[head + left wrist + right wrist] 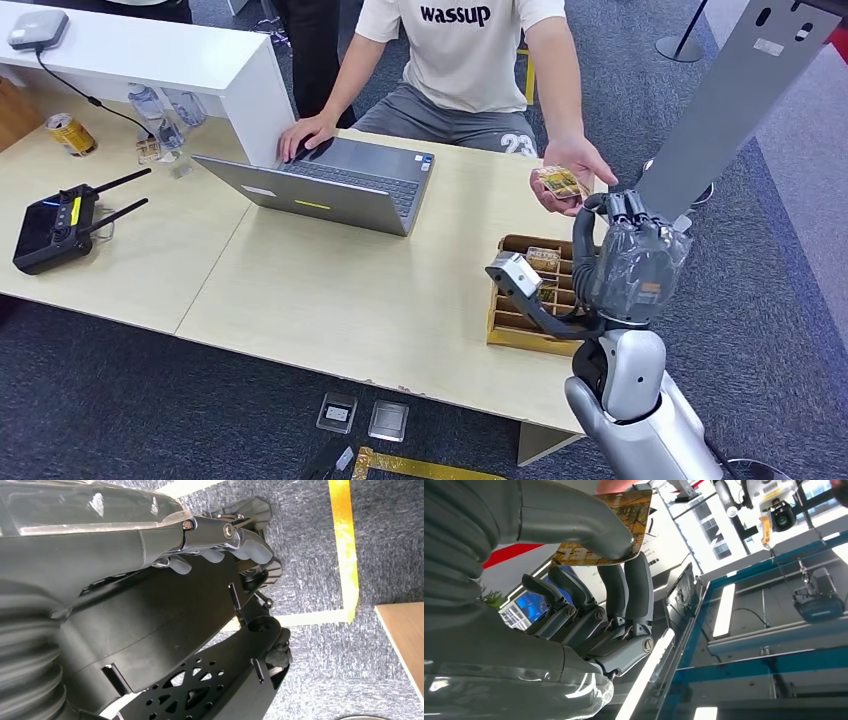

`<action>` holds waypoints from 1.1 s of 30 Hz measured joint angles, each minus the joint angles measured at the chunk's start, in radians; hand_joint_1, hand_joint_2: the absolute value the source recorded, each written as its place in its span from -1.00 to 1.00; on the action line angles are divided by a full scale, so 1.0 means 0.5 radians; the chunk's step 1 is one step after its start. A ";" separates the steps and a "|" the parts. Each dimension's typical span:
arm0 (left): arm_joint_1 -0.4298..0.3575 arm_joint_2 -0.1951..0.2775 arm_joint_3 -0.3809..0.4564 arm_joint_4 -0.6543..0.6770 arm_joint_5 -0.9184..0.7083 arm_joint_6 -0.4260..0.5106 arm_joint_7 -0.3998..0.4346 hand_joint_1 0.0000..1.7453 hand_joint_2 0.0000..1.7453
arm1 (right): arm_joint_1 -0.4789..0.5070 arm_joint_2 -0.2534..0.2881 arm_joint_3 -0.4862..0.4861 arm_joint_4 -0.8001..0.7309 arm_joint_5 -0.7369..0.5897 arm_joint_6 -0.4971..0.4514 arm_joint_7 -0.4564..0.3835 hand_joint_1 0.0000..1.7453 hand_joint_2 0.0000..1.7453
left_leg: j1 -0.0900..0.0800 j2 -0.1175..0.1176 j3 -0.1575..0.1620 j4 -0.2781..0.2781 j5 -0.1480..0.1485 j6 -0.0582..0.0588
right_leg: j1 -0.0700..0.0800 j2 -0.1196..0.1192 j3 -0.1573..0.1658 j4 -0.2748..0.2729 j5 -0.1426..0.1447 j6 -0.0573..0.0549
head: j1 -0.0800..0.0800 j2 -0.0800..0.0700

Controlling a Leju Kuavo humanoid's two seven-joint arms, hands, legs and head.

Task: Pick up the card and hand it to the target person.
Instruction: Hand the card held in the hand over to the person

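One card [621, 510] is what you have in the right hand [630, 262]: in the right wrist view the thick grey thumb [574, 527] presses it against the darker fingers [636, 587], which stand upright behind it, so it is pinched between them. From the head view, your right hand is raised past the far right edge of the worktop [330, 290], above a cardboard box [530, 290] of slotted compartments that holds more cards, and its fingertips reach up to the person's open palm [570, 170]. A patterned card [560, 182] shows in that palm; the person's fingers have not closed on it. The person sits across the worktop, with the other hand [305, 135] resting on the keyboard of an open laptop [330, 185]. Your left hand [220, 542] hangs by the robot's body above grey carpet, its fingers curled in and holding nothing. Farther left on the worktop lie a black controller [55, 228] with two antennas and a yellow can [70, 133]. Two small clear cases [362, 416] lie on the carpet below the near edge.
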 joint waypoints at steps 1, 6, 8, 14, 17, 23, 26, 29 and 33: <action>0.000 0.000 -0.002 0.000 0.000 -0.002 0.000 -1.00 1.00 | 0.001 0.003 0.000 0.008 -0.005 0.000 -0.016 0.96 1.00 | 0.000 0.000 0.000 0.000 0.000 0.000 | 0.000 0.000 0.000 0.000 0.000 0.000 | 0.000 0.000; 0.000 0.000 -0.008 0.000 0.002 -0.011 -0.001 -1.00 1.00 | 0.009 0.023 0.000 0.036 -0.019 -0.001 -0.072 0.96 1.00 | 0.000 0.000 0.000 0.000 0.000 0.000 | 0.000 0.000 0.000 0.000 0.000 0.000 | 0.000 0.000; 0.000 0.000 -0.012 0.000 0.003 -0.016 -0.001 -1.00 1.00 | 0.012 0.031 0.000 0.047 -0.019 -0.001 -0.085 0.96 1.00 | 0.000 0.000 0.000 0.000 0.000 0.000 | 0.000 0.000 0.000 0.000 0.000 0.000 | 0.000 0.000; 0.000 0.000 -0.019 0.000 0.003 -0.036 0.005 -1.00 1.00 | 0.018 0.053 0.000 0.083 -0.016 -0.001 -0.140 0.96 1.00 | 0.000 0.000 0.000 0.000 0.000 0.000 | 0.000 0.000 0.000 0.000 0.000 0.000 | 0.000 0.000; -0.001 0.000 -0.020 0.000 0.003 -0.044 0.014 -1.00 1.00 | 0.015 0.066 0.000 0.119 -0.022 -0.001 -0.163 0.96 1.00 | 0.000 0.000 0.000 0.000 0.000 0.000 | 0.000 0.000 0.000 0.000 0.000 0.000 | 0.000 0.000; -0.003 0.000 -0.021 0.000 0.003 -0.046 0.020 -1.00 1.00 | -0.008 0.098 0.003 0.261 -0.092 -0.002 -0.212 -0.51 1.00 | 0.000 0.000 0.000 0.000 0.000 0.000 | 0.000 0.000 0.000 0.000 0.000 0.000 | 0.000 0.000; -0.003 0.000 -0.023 0.000 -0.006 -0.049 0.021 -1.00 1.00 | -0.021 0.116 0.004 0.338 -0.096 -0.002 -0.224 -1.00 1.00 | 0.000 0.000 0.000 0.000 0.000 0.000 | 0.000 0.000 0.000 0.000 0.000 0.000 | 0.000 0.000; -0.006 0.000 -0.033 0.000 -0.035 -0.051 0.027 -1.00 -0.50 | -0.028 0.130 0.004 0.394 -0.094 -0.003 -0.221 -1.00 1.00 | 0.000 0.000 0.000 0.000 0.000 0.000 | 0.000 0.000 0.000 0.001 0.000 0.000 | 0.000 0.000; -0.007 0.000 -0.043 0.000 -0.027 -0.050 0.007 -1.00 -1.00 | -0.030 0.142 0.004 0.439 -0.093 -0.004 -0.212 -1.00 1.00 | 0.000 0.000 0.000 0.000 0.000 0.000 | 0.000 0.000 0.000 0.001 0.000 0.000 | 0.000 0.000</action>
